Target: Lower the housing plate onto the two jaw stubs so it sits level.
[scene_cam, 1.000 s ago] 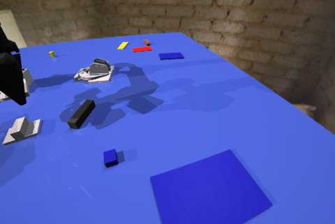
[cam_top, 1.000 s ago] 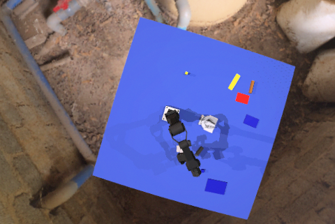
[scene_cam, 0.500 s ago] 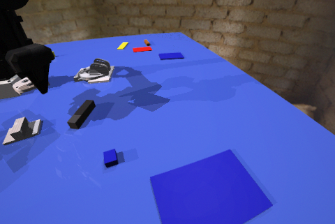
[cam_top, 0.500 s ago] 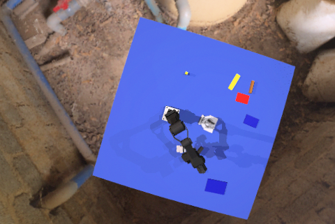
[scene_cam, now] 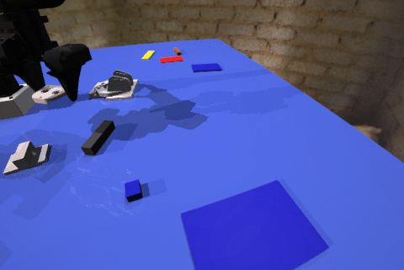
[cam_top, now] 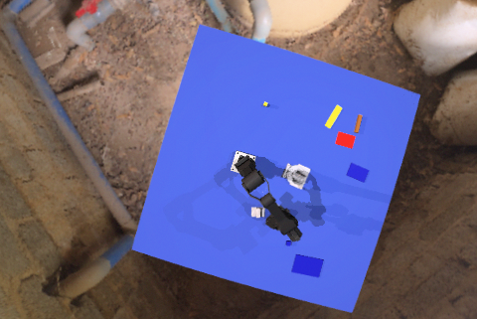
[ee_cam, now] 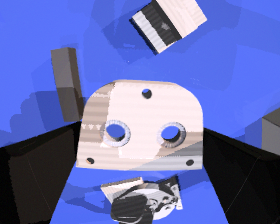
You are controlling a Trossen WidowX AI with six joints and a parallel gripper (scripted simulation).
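Note:
The housing plate (ee_cam: 146,112) (scene_cam: 52,92), pale with a rounded edge, two large holes and three small ones, is held between the fingers of my gripper (ee_cam: 140,129). It hangs above the table and looks near level. The gripper is shut on its two sides. The jaw assembly (cam_top: 298,175) (scene_cam: 122,82) (ee_cam: 153,200), white with a grey rounded part, stands on the table apart from the plate, and shows beyond the plate's straight edge in the wrist view. Its pins and jaw stubs are too small to tell apart. The arm hides the plate in the top view.
A white stepped stand (cam_top: 257,212) (scene_cam: 27,157) (ee_cam: 176,20) and a dark bar (scene_cam: 98,137) (ee_cam: 66,80) are nearby. A blue cube (cam_top: 288,242) (scene_cam: 133,190), blue pad (cam_top: 307,265) (scene_cam: 252,224), red pad (cam_top: 345,140) and yellow strip (cam_top: 333,116) lie farther off.

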